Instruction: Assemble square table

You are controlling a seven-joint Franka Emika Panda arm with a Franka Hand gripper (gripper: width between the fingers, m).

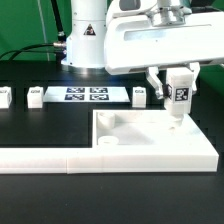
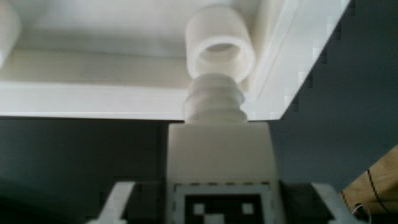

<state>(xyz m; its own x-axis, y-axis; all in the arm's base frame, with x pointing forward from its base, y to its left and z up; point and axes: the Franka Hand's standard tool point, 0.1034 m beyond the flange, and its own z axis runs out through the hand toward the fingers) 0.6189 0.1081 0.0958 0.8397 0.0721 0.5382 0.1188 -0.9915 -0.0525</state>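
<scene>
Closed on one white leg [image 2: 222,150], my claw [image 2: 221,205] grips it by its square tagged block, one finger [image 2: 121,203] on each side. The leg stands upright with its long axis vertical. The tagged end is up in my grip and the narrower, ringed tip points straight down. In the wrist view that tip lines up with a round hollow socket [image 2: 221,45] in a corner of the tabletop [image 2: 89,100], where two raised rim walls meet. I cannot tell whether tip and socket touch. From the exterior view, the leg [image 1: 180,95] hangs from my claw [image 1: 172,90] over the tabletop [image 1: 135,135], toward its near side and the exterior view's right. The long white rail [image 1: 60,158] runs along the tabletop's near edge. Farther back on the dark table, the marker board [image 1: 85,96] lies flat, with three loose legs [image 1: 37,96] in a row beside it.
</scene>
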